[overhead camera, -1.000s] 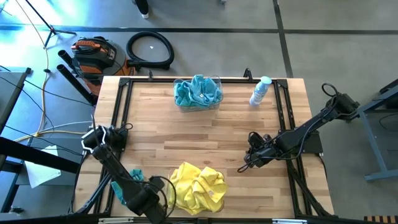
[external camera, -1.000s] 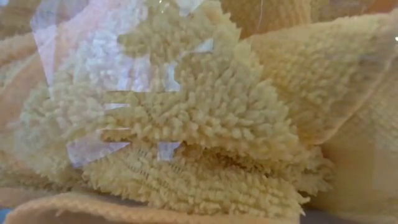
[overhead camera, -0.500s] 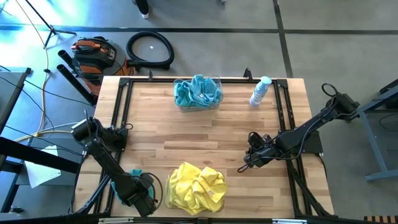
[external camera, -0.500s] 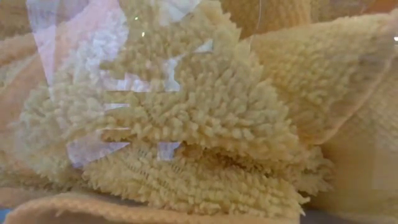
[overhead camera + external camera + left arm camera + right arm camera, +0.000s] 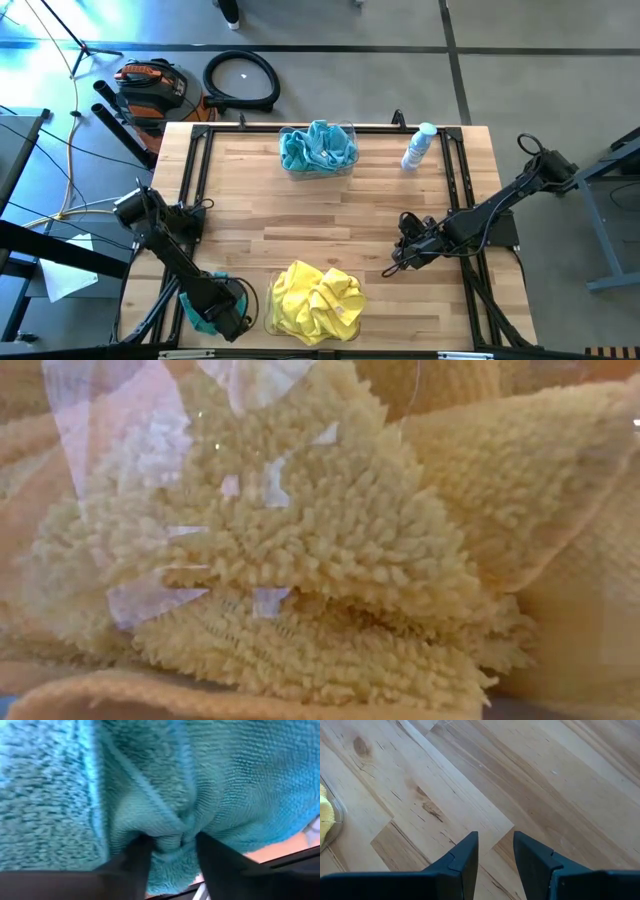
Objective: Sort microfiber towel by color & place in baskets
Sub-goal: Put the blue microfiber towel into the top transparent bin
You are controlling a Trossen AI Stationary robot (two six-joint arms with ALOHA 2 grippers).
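A teal-blue microfiber towel (image 5: 197, 308) lies at the table's near left corner and fills the left wrist view (image 5: 150, 780). My left gripper (image 5: 215, 312) (image 5: 170, 842) is down at it, closing on the cloth. The near basket (image 5: 352, 322) holds crumpled yellow towels (image 5: 315, 298), which fill the low view (image 5: 330, 550). The far basket (image 5: 350, 130) holds teal towels (image 5: 318, 148). My right gripper (image 5: 398, 258) (image 5: 495, 840) hovers open over bare wood to the right of the yellow basket. My left gripper is closing its two fingers around a bunched fold (image 5: 172, 832) of the teal towel. Creases run out from the fold. How many layers are between the fingers, and whether the towel is off the table, I cannot tell.
A small white-and-clear bottle (image 5: 418, 147) stands near the far right corner. Black rails (image 5: 195, 190) run along the table's left and right sides. Bare wood (image 5: 300, 215) lies between the two baskets. The yellow basket's rim (image 5: 330, 820) shows in the right wrist view.
My left gripper has moved a short way toward the table's left edge, away from the yellow basket and onto the teal towel at the near left corner. The left arm's elbow has swung outward over the left edge.
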